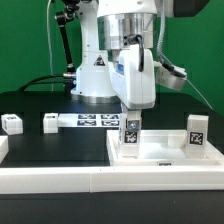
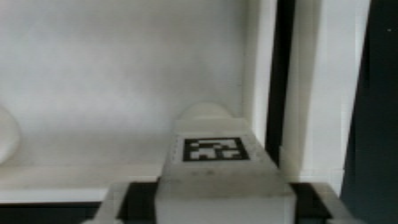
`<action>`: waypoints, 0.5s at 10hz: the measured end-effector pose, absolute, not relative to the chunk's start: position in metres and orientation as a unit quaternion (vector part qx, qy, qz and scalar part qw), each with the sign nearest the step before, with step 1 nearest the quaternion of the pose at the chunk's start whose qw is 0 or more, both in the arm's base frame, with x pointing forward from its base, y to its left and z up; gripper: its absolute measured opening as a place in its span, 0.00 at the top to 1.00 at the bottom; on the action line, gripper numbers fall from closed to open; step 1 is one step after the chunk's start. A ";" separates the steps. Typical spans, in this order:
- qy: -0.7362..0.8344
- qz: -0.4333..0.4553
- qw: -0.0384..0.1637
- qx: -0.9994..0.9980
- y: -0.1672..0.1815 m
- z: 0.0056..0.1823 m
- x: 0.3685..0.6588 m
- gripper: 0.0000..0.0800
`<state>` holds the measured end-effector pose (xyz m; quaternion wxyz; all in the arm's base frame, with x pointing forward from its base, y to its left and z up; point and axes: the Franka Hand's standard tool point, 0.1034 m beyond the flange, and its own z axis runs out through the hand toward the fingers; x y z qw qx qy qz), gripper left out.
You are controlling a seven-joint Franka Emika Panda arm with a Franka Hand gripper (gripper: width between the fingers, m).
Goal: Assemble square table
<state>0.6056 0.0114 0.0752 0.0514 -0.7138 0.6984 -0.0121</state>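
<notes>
**Claw:** Your claw is partly closed and clamped on a peg leg. It grips the upper end and holds the leg upright, with the tag facing the exterior camera. Gripping high leaves the lower end free to go into the top. That is my reading, since no socket can be seen.

**Task piece:** The square table top lies flat with its rim up at the front of the black table, against the white border rail. It was probably placed there so the rail braces it and it cannot slide or spin when you push and twist.

**Held leg:** It stands in the corner of the top on the exterior view's left. I cannot tell whether its lower end is screwed in. In the wrist view the peg leg points at the white floor of the top, close beside what looks like the raised rim. That fits a corner position.

**Other parts:**
- A second leg stands upright on the top at the exterior view's right. I judge it already fitted.
- A loose leg and a further loose leg wait on the table at the exterior view's left, well apart from the top.
- The marker board lies just beside the further loose leg.

**Risk:** With the lower end hidden, a small tilt could jam the leg at entry.
</notes>
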 end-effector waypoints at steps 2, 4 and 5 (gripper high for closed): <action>0.677 -0.013 0.051 -0.734 0.011 0.075 0.605 0.40; 0.622 -0.011 0.049 -0.781 0.010 0.077 0.607 0.24; 0.574 -0.016 0.049 -0.817 0.009 0.077 0.607 0.20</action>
